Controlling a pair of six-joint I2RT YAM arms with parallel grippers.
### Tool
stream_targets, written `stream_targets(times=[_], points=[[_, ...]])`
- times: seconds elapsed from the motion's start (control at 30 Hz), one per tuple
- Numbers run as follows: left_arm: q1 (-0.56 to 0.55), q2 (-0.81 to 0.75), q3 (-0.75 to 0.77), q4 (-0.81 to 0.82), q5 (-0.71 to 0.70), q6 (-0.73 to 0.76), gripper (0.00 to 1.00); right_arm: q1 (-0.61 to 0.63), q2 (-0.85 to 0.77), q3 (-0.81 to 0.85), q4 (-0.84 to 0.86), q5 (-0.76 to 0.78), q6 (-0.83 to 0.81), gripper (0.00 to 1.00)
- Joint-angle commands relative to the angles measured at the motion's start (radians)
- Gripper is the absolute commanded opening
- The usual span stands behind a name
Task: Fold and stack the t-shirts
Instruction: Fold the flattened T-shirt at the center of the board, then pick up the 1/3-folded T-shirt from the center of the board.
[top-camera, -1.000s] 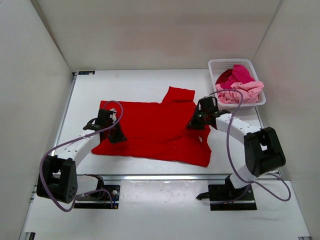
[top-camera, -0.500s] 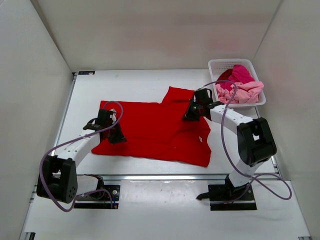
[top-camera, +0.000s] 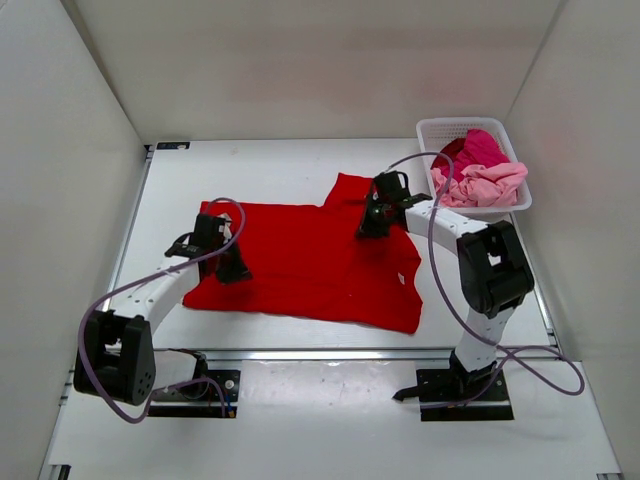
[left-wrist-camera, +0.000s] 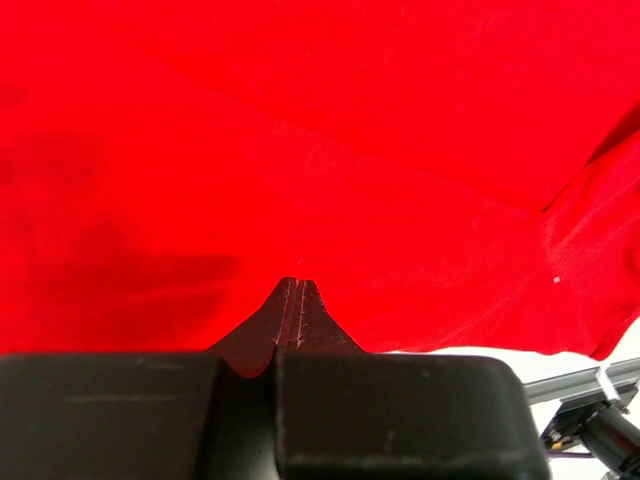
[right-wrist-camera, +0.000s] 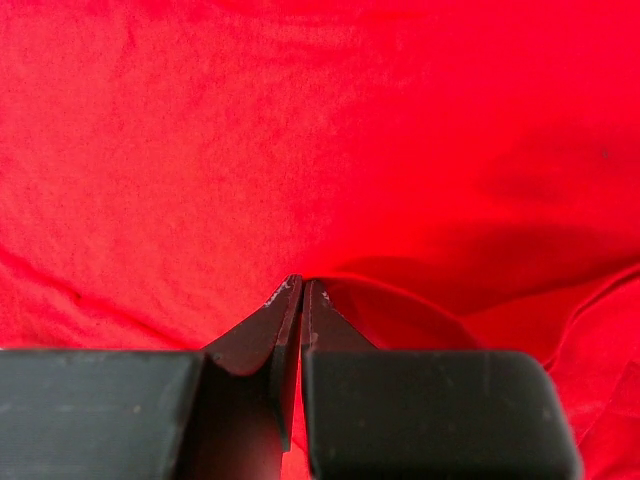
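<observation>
The left hand (top-camera: 238, 270), fingers together, should pin the red t-shirt (top-camera: 300, 262) spread on the worktop (top-camera: 250, 170), while the right hand (top-camera: 367, 229), clamped on a cloth ridge by the sleeve, carries that side across low and straight.

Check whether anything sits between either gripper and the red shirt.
Nothing visible does. The left gripper and the right gripper are both shut with their tips right at the red shirt, and the wrist views show only red cloth ahead of them. The basket stands apart at the far right.
</observation>
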Motion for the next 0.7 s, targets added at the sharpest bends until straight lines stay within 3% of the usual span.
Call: stream_targets(times=[0.0,0.33,0.5,0.6,0.67], points=[[0.011,0.008,0.076,0.009,-0.015,-0.003,0.00,-0.004,0.004,0.071,0.006,0.032,-0.026,0.00],[0.040,0.090,0.227,0.008,-0.020,-0.030,0.00,-0.009,0.098,0.195,-0.034,0.003,-0.079,0.02],[0.073,0.085,0.199,0.025,-0.006,-0.046,0.02,0.014,0.122,0.232,-0.043,0.009,-0.095,0.17],[0.087,0.079,0.201,0.070,-0.018,-0.076,0.04,0.002,0.115,0.250,-0.031,0.009,-0.105,0.20],[0.093,0.071,0.216,0.127,-0.017,-0.105,0.11,-0.013,0.108,0.318,-0.046,0.026,-0.125,0.20]])
